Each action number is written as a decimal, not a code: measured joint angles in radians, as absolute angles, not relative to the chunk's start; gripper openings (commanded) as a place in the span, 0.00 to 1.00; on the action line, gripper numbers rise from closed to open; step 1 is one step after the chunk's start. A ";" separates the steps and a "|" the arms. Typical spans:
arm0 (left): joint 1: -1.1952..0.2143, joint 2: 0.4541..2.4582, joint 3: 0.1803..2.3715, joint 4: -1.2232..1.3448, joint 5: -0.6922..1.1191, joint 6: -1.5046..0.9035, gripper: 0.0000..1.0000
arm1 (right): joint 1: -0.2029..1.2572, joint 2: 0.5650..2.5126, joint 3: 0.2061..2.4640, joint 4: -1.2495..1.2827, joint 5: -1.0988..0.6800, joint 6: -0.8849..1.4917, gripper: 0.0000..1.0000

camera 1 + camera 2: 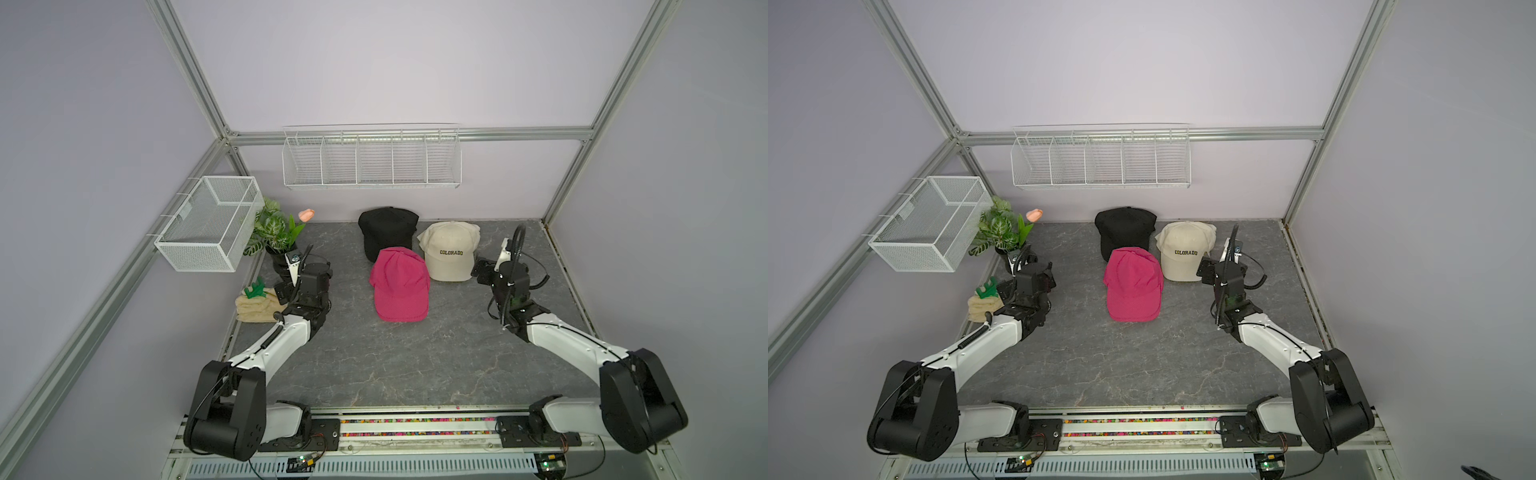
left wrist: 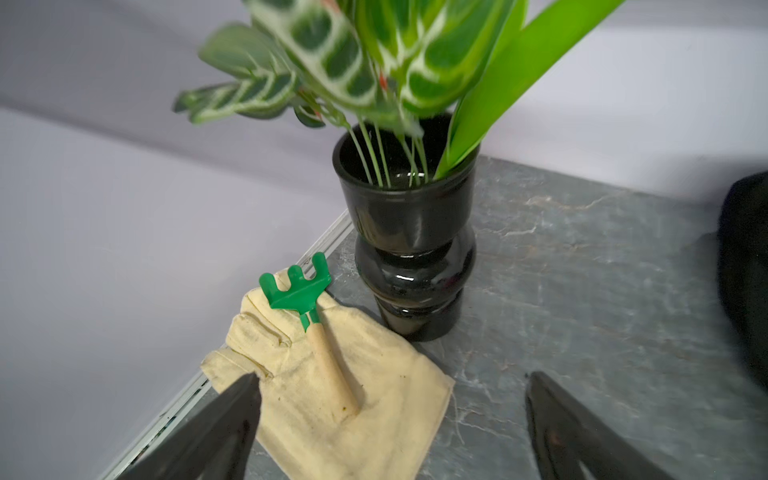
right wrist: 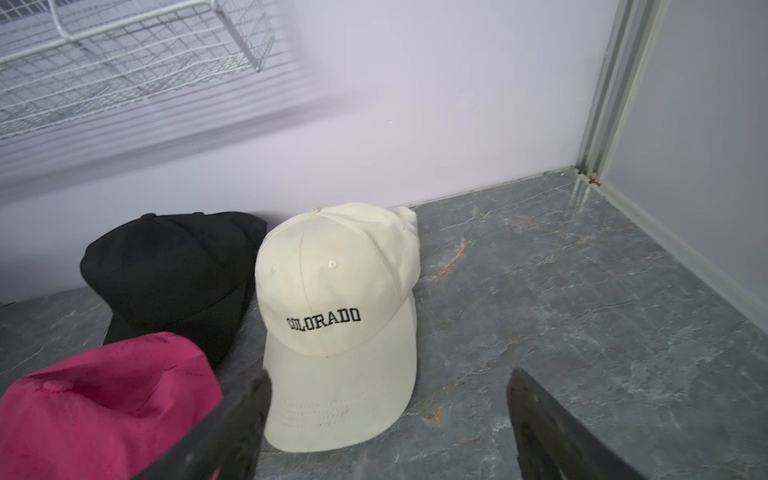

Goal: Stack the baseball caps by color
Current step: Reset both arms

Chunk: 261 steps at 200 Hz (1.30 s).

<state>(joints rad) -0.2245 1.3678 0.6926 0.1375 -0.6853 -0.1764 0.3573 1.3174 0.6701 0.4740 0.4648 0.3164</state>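
Note:
Three piles of baseball caps lie at the back middle of the table in both top views. The black cap [image 1: 386,230] [image 1: 1124,230] is nearest the wall. The hot pink cap [image 1: 400,286] [image 1: 1133,286] overlaps the black brim. The cream "COLORADO" cap [image 1: 451,249] [image 1: 1185,249] lies to their right, with more cream fabric showing behind its crown [image 3: 332,282]. My right gripper [image 1: 496,270] [image 3: 388,374] is open just right of the cream brim, holding nothing. My left gripper [image 1: 303,278] [image 2: 392,378] is open over the far left, away from the caps.
A black vase [image 2: 411,249] with a fake plant [image 1: 274,228] stands at the back left. In front of it lies a cream cloth glove [image 2: 353,395] with a green toy rake [image 2: 297,291]. A mesh basket [image 1: 208,224] hangs on the left wall and a wire shelf [image 1: 372,160] on the back wall.

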 measured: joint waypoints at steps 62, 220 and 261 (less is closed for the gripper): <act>-0.168 1.546 0.653 0.307 -0.401 -0.015 0.99 | 0.331 1.293 0.618 0.484 0.516 0.282 0.89; -0.059 1.502 0.422 0.755 -0.325 -0.072 0.99 | 0.045 1.257 0.324 0.602 0.349 0.001 0.89; -0.059 1.502 0.421 0.759 -0.338 -0.075 0.99 | 0.034 1.454 0.351 0.762 0.200 -0.028 0.89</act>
